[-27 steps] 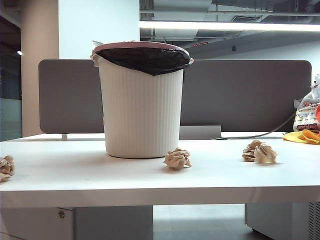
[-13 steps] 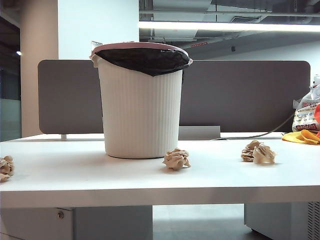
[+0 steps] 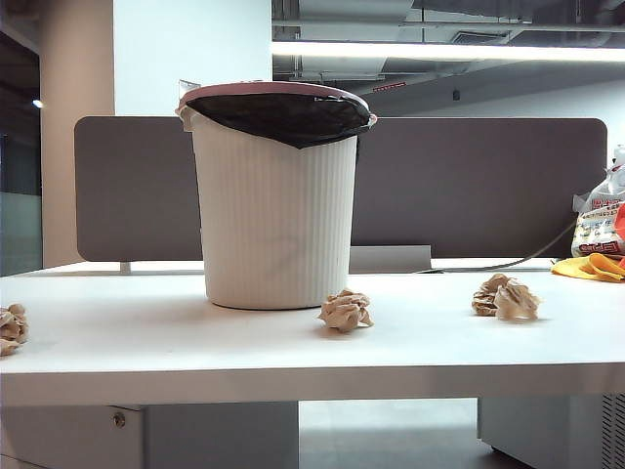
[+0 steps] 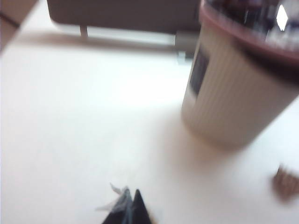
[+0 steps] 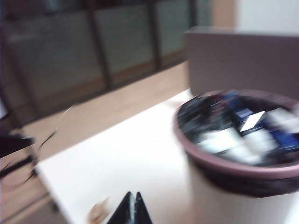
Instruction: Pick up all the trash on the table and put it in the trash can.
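Three paper balls [image 3: 346, 311] lie on the table [image 3: 146, 342] in the exterior view, which shows neither arm. The left gripper [image 4: 132, 205], closed and empty, has the bin [image 4: 233, 93] ahead of it; the right gripper [image 5: 133, 205], closed and empty, has the bin ahead to its right.

The trash can [image 3: 276, 195] stands on the surface [image 3: 146, 342]; 3 trash balls lie left [image 3: 12, 329], just front-right [image 3: 346, 310] and farther right [image 3: 505, 297].

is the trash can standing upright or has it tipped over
Upright: the trash can stands base-down on the table, rim level, black liner folded over it.
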Available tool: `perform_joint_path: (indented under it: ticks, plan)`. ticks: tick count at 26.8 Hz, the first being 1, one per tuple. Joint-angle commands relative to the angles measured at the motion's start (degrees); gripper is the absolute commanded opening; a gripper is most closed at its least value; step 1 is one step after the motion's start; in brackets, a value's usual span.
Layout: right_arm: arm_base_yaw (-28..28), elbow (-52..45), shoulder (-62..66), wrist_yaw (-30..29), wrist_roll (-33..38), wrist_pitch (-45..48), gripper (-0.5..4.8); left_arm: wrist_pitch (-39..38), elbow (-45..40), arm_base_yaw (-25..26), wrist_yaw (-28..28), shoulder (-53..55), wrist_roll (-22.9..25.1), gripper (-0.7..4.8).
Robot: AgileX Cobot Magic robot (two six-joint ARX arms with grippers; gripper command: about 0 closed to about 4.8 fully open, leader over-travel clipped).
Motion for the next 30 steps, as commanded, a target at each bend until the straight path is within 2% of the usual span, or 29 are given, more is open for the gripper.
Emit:
perform_joint_path:
  ticks: [1,5,7,10,13,18,26,28,30]
  plan:
    - [7.43,0.92,3.93,2.38,-1.95,-0.15,-0.02,-5.9,0.11,0.07,0.17,1.22,5.64,-0.05]
    - [14.14,0.9,9.07,3.06,-3.15,-0.13,-0.02,-8.04,0.09,-0.57,0.35,3.37,8.2,-0.05]
    - [15.96,0.9,10.97,2.82,-3.04,-0.07,-0.02,-7.87,0.09,-1.68,-0.02,4.96,9.18,-0.05]
    - [19.19,0.92,13.88,1.49,-2.75,1.2,-0.02,-7.93,-0.02,-3.65,-3.61,8.85,11.96,-0.05]
    - [21.77,0.92,15.82,1.44,-2.73,1.9,-0.02,-6.91,-0.94,-6.12,-3.83,13.64,12.22,-0.05]
    - [24.28,0.92,16.57,1.44,-2.75,2.08,-0.02,-3.3,-1.84,-8.9,-8.87,21.62,12.37,-0.05]
    - [24.09,0.9,16.57,0.81,-2.75,1.97,-0.02,6.86,-1.84,-8.87,-7.13,33.33,11.91,0.03]
    - [24.09,0.92,16.57,0.81,-2.75,1.99,-0.02,8.37,-1.84,-8.9,-5.66,35.98,11.72,0.68]
    - [24.09,0.9,16.57,0.83,-2.75,1.99,-0.02,9.33,-1.81,-8.87,-3.48,38.91,11.47,1.98]
